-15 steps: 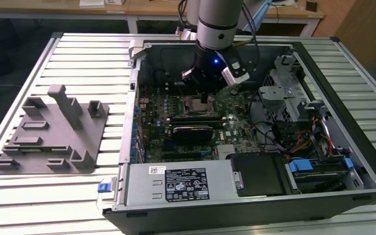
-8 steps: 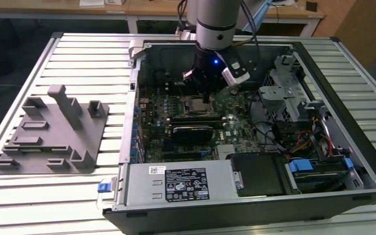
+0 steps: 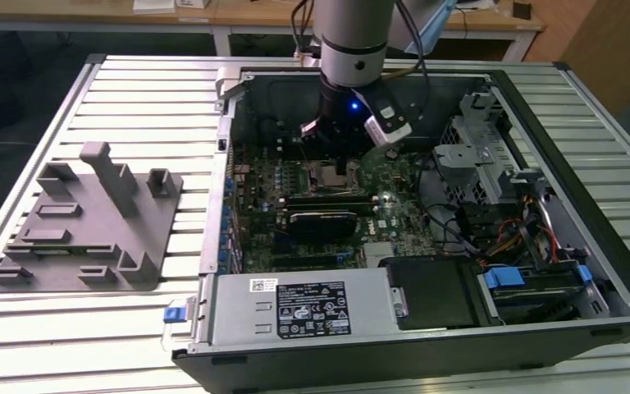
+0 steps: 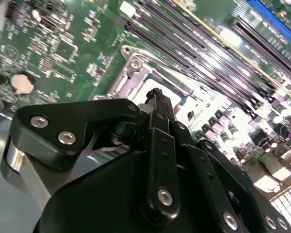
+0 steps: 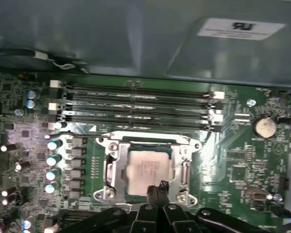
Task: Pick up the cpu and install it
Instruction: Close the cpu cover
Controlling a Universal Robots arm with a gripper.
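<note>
In the exterior view, the arm (image 3: 353,41) reaches down into an open computer case (image 3: 610,271) lying on a slatted metal table (image 3: 129,90). The gripper (image 3: 337,162) hangs low over the socket (image 3: 331,175) near the middle of the motherboard (image 3: 403,185). A grey plastic fixture (image 3: 85,222) stands on the table, well apart from the case at the exterior view's left. The power supply (image 3: 293,328) at the near edge of the case bears a white sticker (image 3: 260,285) and a black label (image 3: 315,312), both printed too small to make out.

In the second wrist view, the gripper (image 4: 155,94) shows its black linkage. Its fingers (image 4: 157,104) are drawn together with no gap between them and nothing held. Beyond them lie the metal socket frame (image 4: 136,73), the memory slots (image 4: 208,43) and a coin battery (image 4: 22,83).

In the first wrist view, the cpu (image 5: 146,167) sits flat inside the socket frame (image 5: 114,167), silver top up, with faint print I cannot make out. The gripper (image 5: 160,187) hovers with its closed tips just beside the cpu's near edge; whether they touch it I cannot tell. The memory slots (image 5: 136,104) run beyond the socket, the coin battery (image 5: 264,127) lies off to one side, and a white printed sticker (image 5: 240,28) sits on the case wall.
</note>
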